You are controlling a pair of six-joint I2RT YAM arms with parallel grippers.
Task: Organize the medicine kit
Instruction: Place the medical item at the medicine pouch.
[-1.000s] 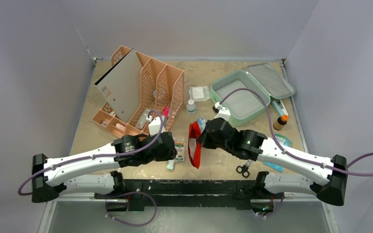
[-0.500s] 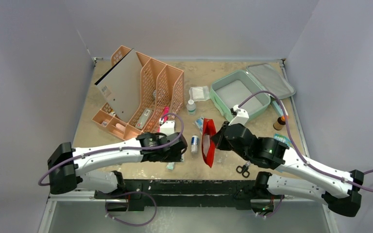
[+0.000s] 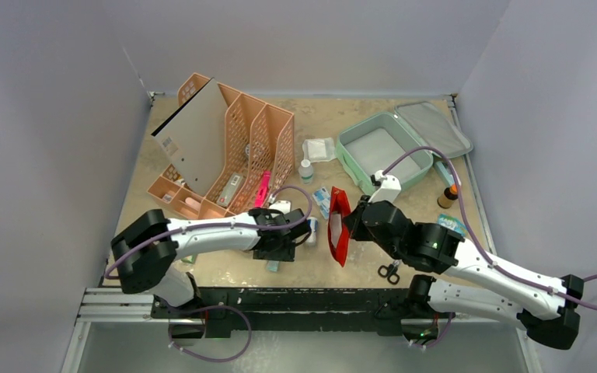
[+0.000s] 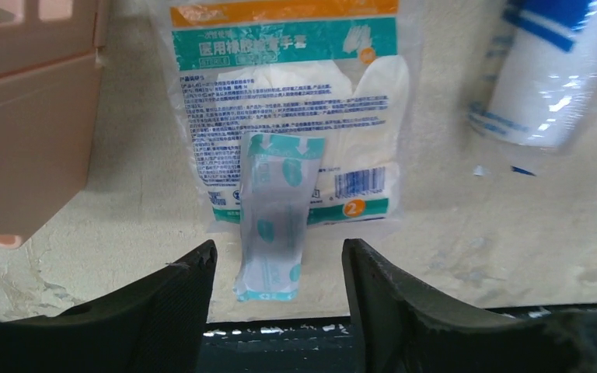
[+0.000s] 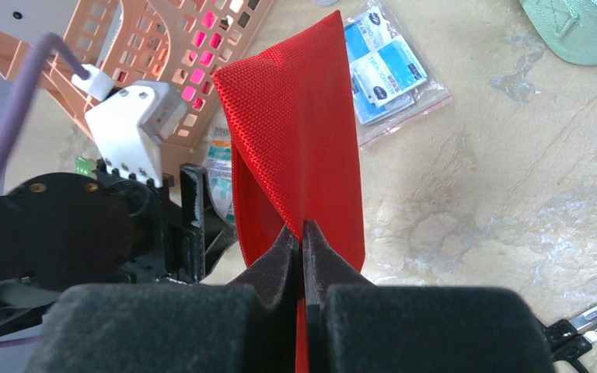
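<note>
The medicine kit (image 3: 373,144) is seen well to the right of the orange mesh rack (image 3: 268,140), on the far side of the surface (image 3: 319,116), with its grey-lined lid (image 3: 434,128) laid open away from the rack.

The jaws of the left gripper (image 4: 276,256) are held apart just in front of the rack's near right corner. A small teal sachet (image 4: 276,225) is flanked by them and is not gripped. It lies across a printed glove packet (image 4: 288,101), and a white bottle with blue bands (image 4: 544,78) is seen further from the rack.

The jaws of the right gripper (image 5: 303,233) are pressed together on the edge of a red pouch (image 5: 303,140), which is held on edge to the right of the rack. A clear bag of blue and white sachets (image 5: 385,70) lies beyond the pouch. Black scissors (image 3: 389,272) are seen further right of the rack.
</note>
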